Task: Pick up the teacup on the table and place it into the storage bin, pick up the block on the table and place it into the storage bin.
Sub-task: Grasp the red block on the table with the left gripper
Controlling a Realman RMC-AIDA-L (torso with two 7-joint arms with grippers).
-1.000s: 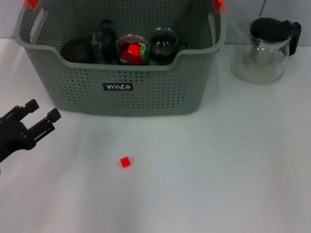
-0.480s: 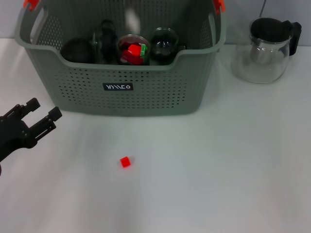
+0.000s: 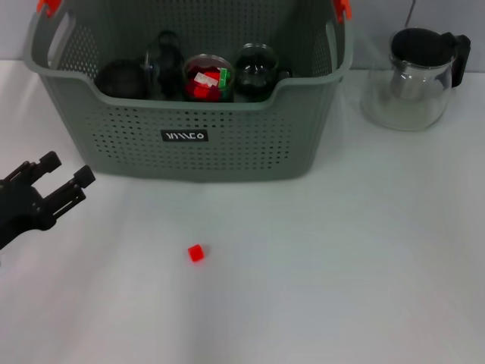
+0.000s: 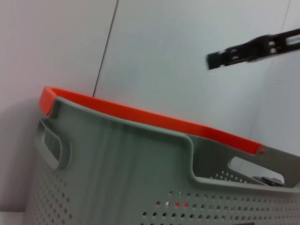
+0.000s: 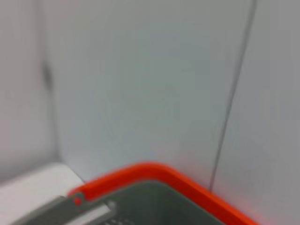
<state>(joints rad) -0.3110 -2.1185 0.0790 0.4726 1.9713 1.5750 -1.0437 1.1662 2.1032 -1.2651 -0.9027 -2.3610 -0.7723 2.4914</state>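
Observation:
The grey perforated storage bin (image 3: 227, 144) stands at the back of the table, its orange-trimmed rim also filling the left wrist view (image 4: 117, 154). Inside it are dark teacups (image 3: 120, 78) and a glass cup (image 3: 206, 80) holding red, green and white blocks. A small red block (image 3: 196, 253) lies alone on the white table in front of the bin. My left gripper (image 3: 68, 168) hovers open and empty at the left, well apart from that block. A thin black bar, seemingly my right gripper (image 4: 248, 49), hangs high above the bin in the left wrist view.
A glass pitcher with a black lid and handle (image 3: 413, 76) stands right of the bin. The white tabletop (image 3: 341, 265) stretches in front and to the right. The right wrist view shows only an orange corner of the bin rim (image 5: 154, 173) against the wall.
A pale blur that was falling over the bin half a second ago is gone; a white block now lies on the red ones in the glass cup. The left gripper barely moved.

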